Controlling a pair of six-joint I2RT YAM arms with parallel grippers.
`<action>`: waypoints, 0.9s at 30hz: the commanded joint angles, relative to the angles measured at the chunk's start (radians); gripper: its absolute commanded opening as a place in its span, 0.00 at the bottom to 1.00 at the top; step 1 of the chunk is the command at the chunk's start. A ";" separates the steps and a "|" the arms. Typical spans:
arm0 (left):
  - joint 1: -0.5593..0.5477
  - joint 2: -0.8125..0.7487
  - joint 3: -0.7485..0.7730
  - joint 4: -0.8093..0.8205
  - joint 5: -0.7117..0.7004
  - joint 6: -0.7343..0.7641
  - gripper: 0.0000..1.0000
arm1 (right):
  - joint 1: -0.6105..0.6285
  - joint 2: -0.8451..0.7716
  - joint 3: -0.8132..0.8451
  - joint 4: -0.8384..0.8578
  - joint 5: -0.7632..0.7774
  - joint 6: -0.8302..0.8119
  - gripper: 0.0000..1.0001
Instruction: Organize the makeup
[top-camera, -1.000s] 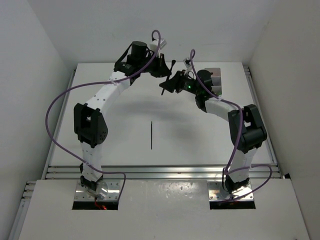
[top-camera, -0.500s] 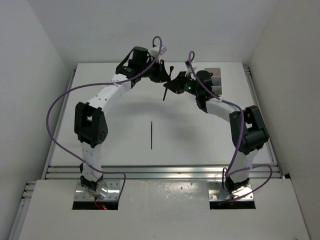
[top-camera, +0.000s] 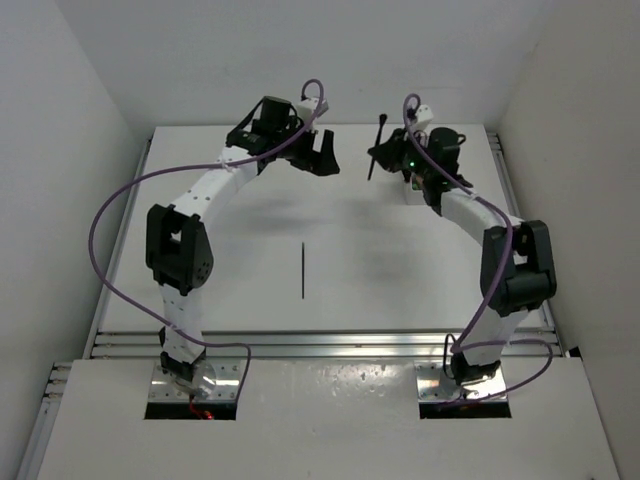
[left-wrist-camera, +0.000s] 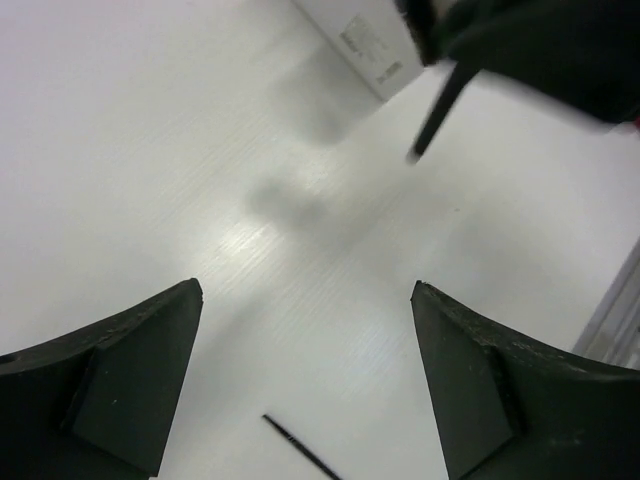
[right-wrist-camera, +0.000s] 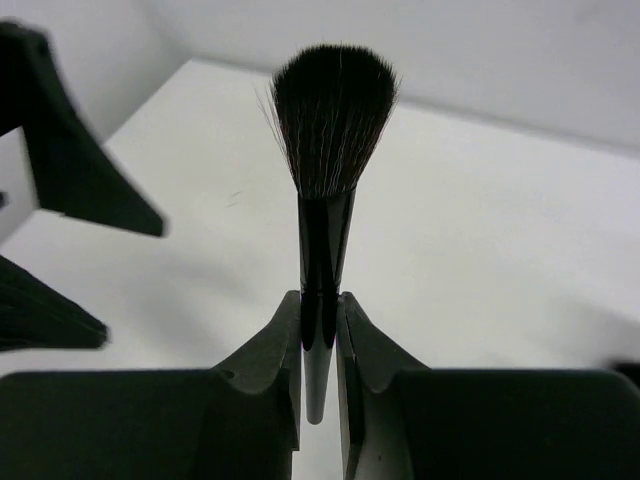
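Arms of a two-armed robot arch over a white table (top-camera: 200, 290), their tips near each other at the far side but not touching. The right gripper (right-wrist-camera: 320, 312) is clenched on the black handle of a makeup brush (right-wrist-camera: 333, 110), pinching it partway along. The fluffy dark bristles fan out beyond the fingers. From above, the brush is held off the table and tilted, with its bristle end toward the far wall. The left gripper (left-wrist-camera: 305, 385) is spread wide with nothing between its fingers (left-wrist-camera: 125, 385), and it hangs above the tabletop. A thin black pencil (top-camera: 302, 270) lies alone near the middle of the table, pointing toward the arms' bases, well apart from both grippers. The left wrist camera catches a corner of a white box (left-wrist-camera: 365, 40) at the top of its view.
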 joint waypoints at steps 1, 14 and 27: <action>0.059 -0.107 -0.021 -0.047 -0.075 0.085 0.92 | -0.070 -0.124 0.053 0.007 0.061 -0.215 0.00; 0.091 -0.163 -0.170 -0.098 -0.167 0.129 0.92 | -0.268 0.062 -0.031 0.422 0.029 -0.359 0.00; 0.091 -0.113 -0.170 -0.116 -0.185 0.120 0.92 | -0.296 0.306 0.032 0.537 -0.042 -0.318 0.00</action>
